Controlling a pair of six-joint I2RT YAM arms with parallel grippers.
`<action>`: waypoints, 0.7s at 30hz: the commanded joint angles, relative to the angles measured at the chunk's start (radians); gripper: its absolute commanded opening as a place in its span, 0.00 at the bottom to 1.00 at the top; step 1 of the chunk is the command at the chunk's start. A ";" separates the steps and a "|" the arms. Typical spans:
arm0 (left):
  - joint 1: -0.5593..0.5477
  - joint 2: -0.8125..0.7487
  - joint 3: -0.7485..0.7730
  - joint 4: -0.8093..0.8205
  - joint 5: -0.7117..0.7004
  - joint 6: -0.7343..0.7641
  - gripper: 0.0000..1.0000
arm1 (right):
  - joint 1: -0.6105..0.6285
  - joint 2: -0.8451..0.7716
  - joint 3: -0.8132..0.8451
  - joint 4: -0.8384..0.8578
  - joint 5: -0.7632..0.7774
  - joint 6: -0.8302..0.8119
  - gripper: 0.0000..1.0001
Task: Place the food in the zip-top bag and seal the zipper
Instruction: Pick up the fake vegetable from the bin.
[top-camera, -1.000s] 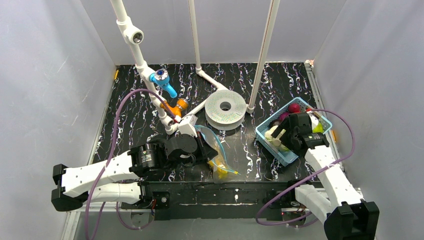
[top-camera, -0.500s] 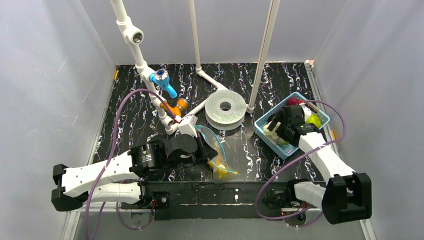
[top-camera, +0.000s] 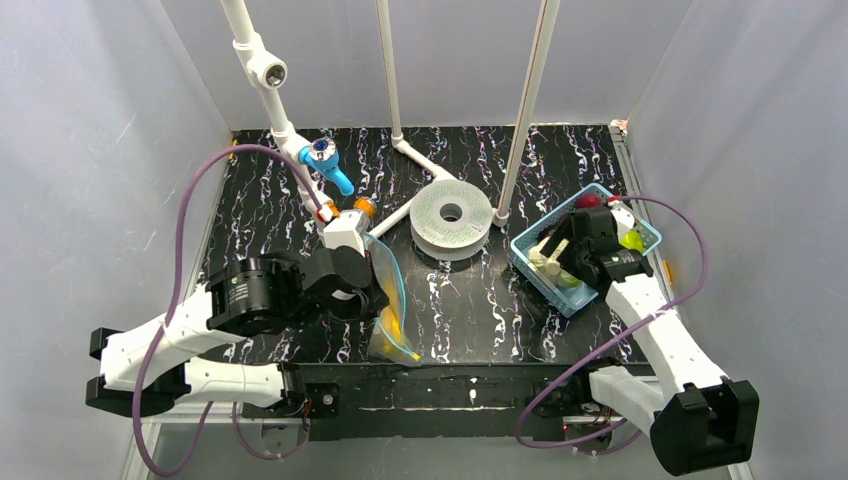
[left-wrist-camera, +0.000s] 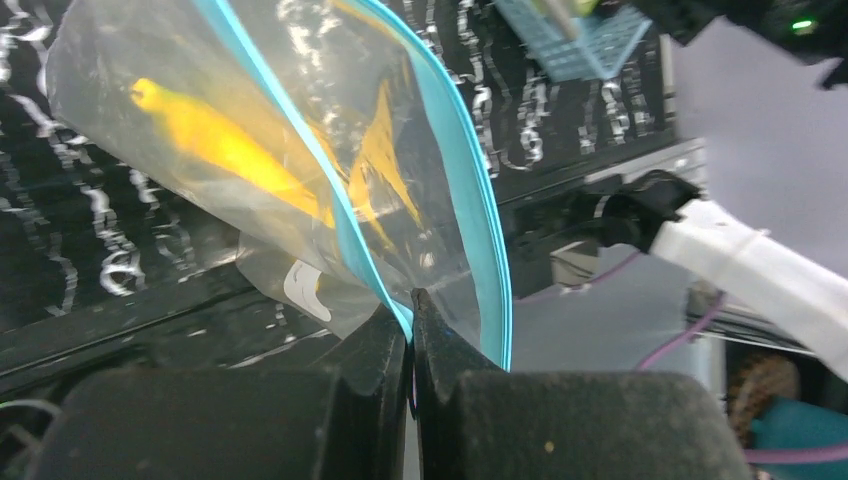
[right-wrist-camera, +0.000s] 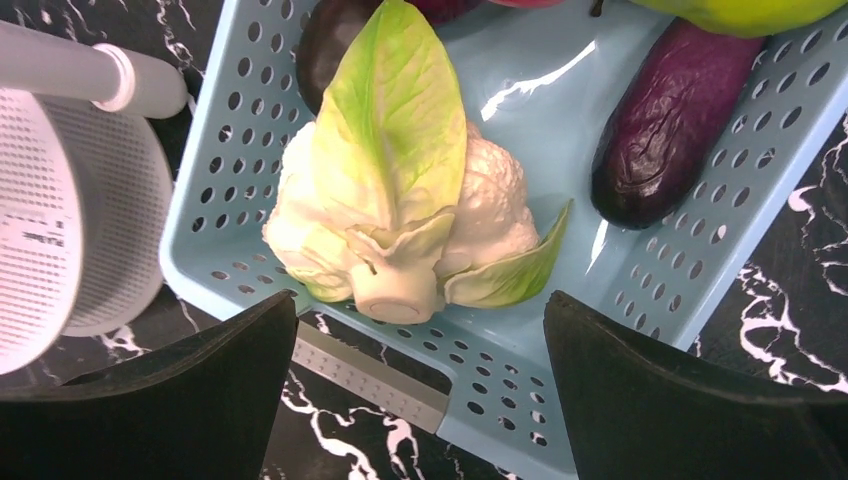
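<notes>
One banana (left-wrist-camera: 215, 140) blurred inside zip-top bag (left-wrist-camera: 100, 70), green fruit (right-wrist-camera: 740, 8) cut off

We hold our left gripper (left-wrist-camera: 411, 300) pinched fully together, arm bent; our right gripper (right-wrist-camera: 420, 310) points downward, jaws spread wide.

Top cam looks down on the whole table (top-camera: 480, 300); 2 wrist cams sit super close, right one shares its basket (top-camera: 523, 268).
</notes>
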 joint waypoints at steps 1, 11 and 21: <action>0.003 0.048 -0.037 -0.114 -0.004 0.063 0.00 | -0.007 0.102 0.221 -0.275 0.065 0.357 0.98; 0.003 0.087 -0.126 0.058 0.058 0.075 0.00 | -0.015 0.370 0.516 -0.607 0.101 0.715 0.98; 0.003 0.027 -0.179 0.134 0.061 0.072 0.00 | -0.027 0.678 0.726 -0.800 0.052 0.828 0.98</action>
